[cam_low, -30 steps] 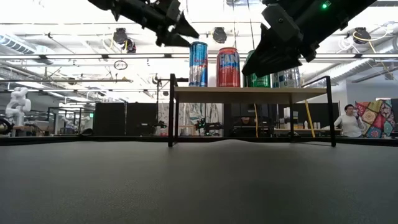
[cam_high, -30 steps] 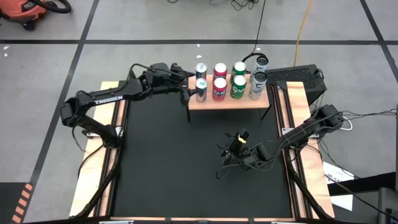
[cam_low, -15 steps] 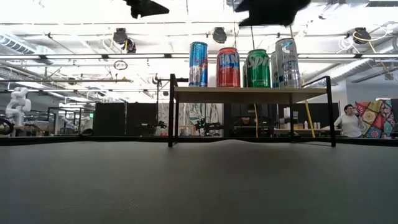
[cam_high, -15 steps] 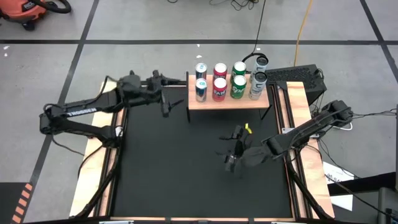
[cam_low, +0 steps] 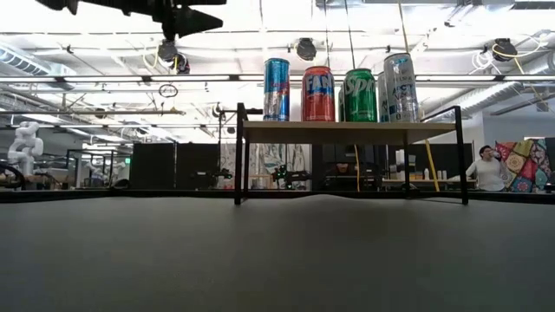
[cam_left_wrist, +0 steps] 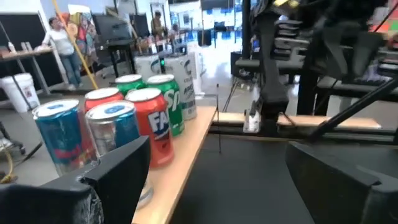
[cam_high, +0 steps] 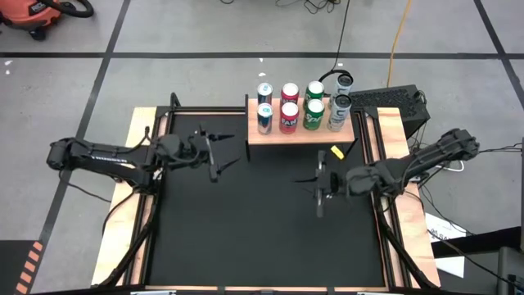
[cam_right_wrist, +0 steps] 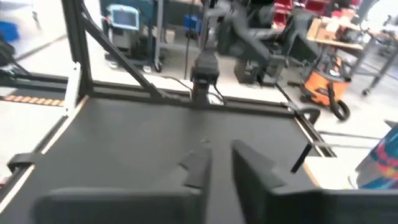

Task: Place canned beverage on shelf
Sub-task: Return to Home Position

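Several cans stand upright in two rows on the shelf (cam_high: 299,133) at the table's far edge: blue-silver (cam_high: 264,117), red (cam_high: 288,117), green (cam_high: 312,115) and white-silver (cam_high: 337,113). The low view shows them on the plank (cam_low: 347,132). My left gripper (cam_high: 217,160) hovers open, left of and nearer than the shelf; its wrist view shows wide-apart fingers (cam_left_wrist: 118,168) beside the cans (cam_left_wrist: 149,121). My right gripper (cam_high: 319,192) hovers shut and holds nothing, in front of the shelf's right end, pointing toward the table's left.
Light wooden borders (cam_high: 147,205) run along both sides of the black table. A black box (cam_high: 389,98) sits behind the shelf's right end. An orange vacuum (cam_high: 37,12) stands on the floor far left. A person (cam_low: 486,169) stands in the room beyond.
My left gripper has drawn back from the shelf's left end toward the table's left and near side, staying open. My right gripper has risen out of the low view, turned to point toward the table's left, and shut. The cans have stayed put.
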{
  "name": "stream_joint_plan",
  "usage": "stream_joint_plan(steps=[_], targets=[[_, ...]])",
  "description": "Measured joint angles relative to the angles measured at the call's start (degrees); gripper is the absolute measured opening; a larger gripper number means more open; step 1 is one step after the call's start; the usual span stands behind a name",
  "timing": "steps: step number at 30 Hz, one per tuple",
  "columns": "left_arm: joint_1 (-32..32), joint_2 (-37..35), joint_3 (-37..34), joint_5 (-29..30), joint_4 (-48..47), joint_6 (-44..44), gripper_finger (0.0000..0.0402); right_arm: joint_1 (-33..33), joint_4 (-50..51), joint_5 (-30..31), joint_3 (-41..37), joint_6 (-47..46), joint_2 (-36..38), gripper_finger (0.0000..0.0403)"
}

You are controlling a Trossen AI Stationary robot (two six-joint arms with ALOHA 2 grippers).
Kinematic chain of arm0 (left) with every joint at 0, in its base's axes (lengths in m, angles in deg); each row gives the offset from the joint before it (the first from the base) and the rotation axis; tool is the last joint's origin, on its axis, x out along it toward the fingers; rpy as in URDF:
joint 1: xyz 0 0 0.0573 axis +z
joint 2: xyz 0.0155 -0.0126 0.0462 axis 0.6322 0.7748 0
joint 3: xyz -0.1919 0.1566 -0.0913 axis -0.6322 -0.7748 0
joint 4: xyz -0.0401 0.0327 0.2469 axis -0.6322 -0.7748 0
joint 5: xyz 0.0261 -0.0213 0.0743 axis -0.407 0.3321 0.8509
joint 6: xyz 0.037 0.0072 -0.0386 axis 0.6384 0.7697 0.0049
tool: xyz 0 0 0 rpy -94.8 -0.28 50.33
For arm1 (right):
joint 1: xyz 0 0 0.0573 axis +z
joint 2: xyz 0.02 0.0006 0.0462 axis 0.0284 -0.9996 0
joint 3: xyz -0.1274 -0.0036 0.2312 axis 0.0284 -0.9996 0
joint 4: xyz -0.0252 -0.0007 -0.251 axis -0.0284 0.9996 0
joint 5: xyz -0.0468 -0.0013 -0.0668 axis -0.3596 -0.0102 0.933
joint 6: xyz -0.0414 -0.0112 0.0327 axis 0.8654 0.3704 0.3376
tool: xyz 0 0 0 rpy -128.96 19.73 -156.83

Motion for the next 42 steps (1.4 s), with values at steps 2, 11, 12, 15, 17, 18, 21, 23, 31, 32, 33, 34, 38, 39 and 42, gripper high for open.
stream_joint_plan(steps=[2,11,12,15,17,18,21,23,31,32,33,34,38,39,42], targets=[[-1.62,-0.03,-1.82,1.17,3.04,-0.02,0.037,-1.5,-0.05,-2.52,-0.03,0.76,1.44,0.0013],[-5.4,-0.12,-9.47,7.11,11.96,0.0,0.0362,-6.97,-7.13,-6.83,-10.09,-2.19,7.49,0.0002],[-5.62,-0.21,-10.04,7.31,12.69,-0.03,0.0355,-7.46,-8.71,-7.6,-11.8,-2.7,8.39,0.0001],[-6.11,-0.41,-11.32,7.38,14.19,-0.07,0.0319,-8.45,-13.12,-8.39,-17.12,-3.74,11.57,0.0],[-6.34,-0.45,-12.48,7.39,16.43,-0.46,0.0285,-9.08,-15.33,-8.59,-20.52,-4.19,14.1,0.0],[-6.47,-0.47,-13.08,7.37,17.52,-1.07,0.0267,-9.36,-16.05,-9.08,-21.98,-4.39,15.44,0.0],[-6.47,-0.47,-14.63,7.35,18.99,-1.58,0.021,-10.21,-17.39,-11.57,-25.4,-5.6,19.59,0.0],[-6.47,-0.47,-15.48,7.33,19.78,-2.39,0.0173,-10.58,-17.42,-13.23,-26.91,-6.36,22.11,0.0],[-6.45,-0.47,-20.93,7.19,28.38,-3.66,0.0059,-10.98,-14.18,-15.65,-29.89,-6.39,30.05,0.0],[-6.45,-0.47,-21.59,7.17,29.48,-4.17,0.0048,-10.98,-13.96,-15.68,-30.22,-6.39,30.82,0.0],[-6.45,-0.47,-22.16,7.15,30.38,-4.46,0.0038,-10.98,-13.77,-15.68,-30.6,-6.38,31.58,0.0],[-6.45,-0.63,-22.62,7.13,30.95,-4.52,0.0029,-10.98,-13.53,-15.68,-31.0,-6.38,32.32,0.0],[-6.45,-1.46,-22.88,7.11,30.23,-4.61,0.0004,-10.98,-13.35,-15.63,-33.25,-6.43,34.98,0.0],[-6.45,-1.5,-22.88,6.92,30.2,-4.89,0.0002,-10.98,-13.39,-15.62,-33.9,-6.75,35.63,0.0],[-6.67,-1.54,-22.88,6.43,30.16,-6.07,0.0005,-10.98,-13.98,-15.61,-36.03,-8.47,37.2,0.0]])
